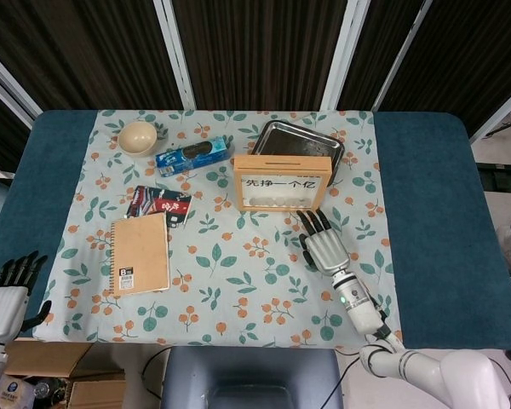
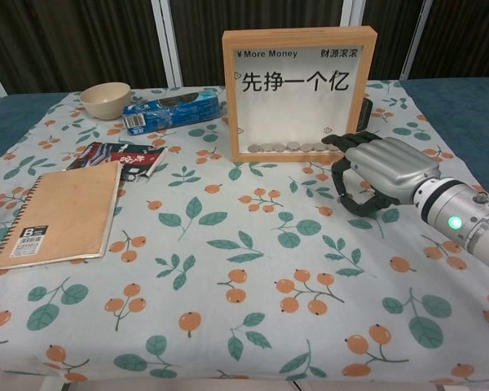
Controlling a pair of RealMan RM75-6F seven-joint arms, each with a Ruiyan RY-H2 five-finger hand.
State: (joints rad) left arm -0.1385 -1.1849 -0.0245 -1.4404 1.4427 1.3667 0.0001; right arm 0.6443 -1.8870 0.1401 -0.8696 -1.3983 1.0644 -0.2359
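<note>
Left hand (image 1: pixel 7 294): off the table's front-left corner, fingers apart, holding nothing, well apart from everything on the cloth.
Notebook (image 2: pixel 55 213): flat near the front-left edge, closed, untouched.
Packet (image 2: pixel 118 155): just behind the notebook, partly tucked under its far corner.
Bowl (image 2: pixel 105 99): near the back-left corner, upright, looks empty.
Blue pack (image 2: pixel 173 110): lying just right of the bowl.
Coin frame (image 2: pixel 298 94): upright mid-table toward the back edge, a row of coins (image 2: pixel 284 147) along its bottom behind the glass, slot on the top edge seen from the head view.
Tray (image 1: pixel 300 140): behind the frame, touching or nearly so; contents hidden.
Right hand (image 2: pixel 375 173): low over the cloth just right of the frame's front-right corner, fingers curled downward; whether anything is pinched beneath cannot be told.
Progress: judged early — some coins already inside, nothing seen raised toward the slot.
Left to do: presumably a lift to the frame's top.
Obstacles: frame wall itself close beside the fingers; tray crowding behind.
</note>
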